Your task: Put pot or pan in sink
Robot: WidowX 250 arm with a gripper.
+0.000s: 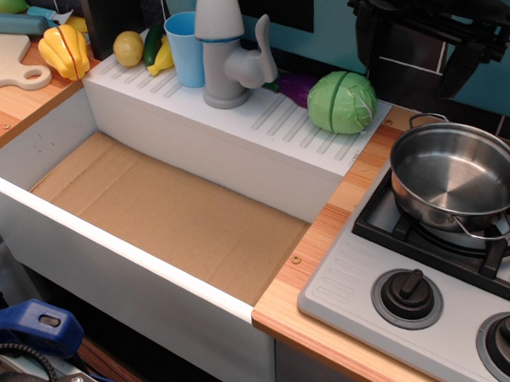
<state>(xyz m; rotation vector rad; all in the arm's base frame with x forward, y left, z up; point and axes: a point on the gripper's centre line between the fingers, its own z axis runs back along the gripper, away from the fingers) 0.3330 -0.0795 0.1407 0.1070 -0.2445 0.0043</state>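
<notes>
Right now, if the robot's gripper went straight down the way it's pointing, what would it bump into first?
Probably the shiny pot on the stove. The gripper hangs above it, top right, pointing roughly downward. Depth is hard to judge from one view, so it could pass just behind the rim.

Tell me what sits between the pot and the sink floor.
In the only view, a bare strip of wooden counter and the stovetop's grey edge separate the pot from the sink; nothing rests on that stretch.
</notes>
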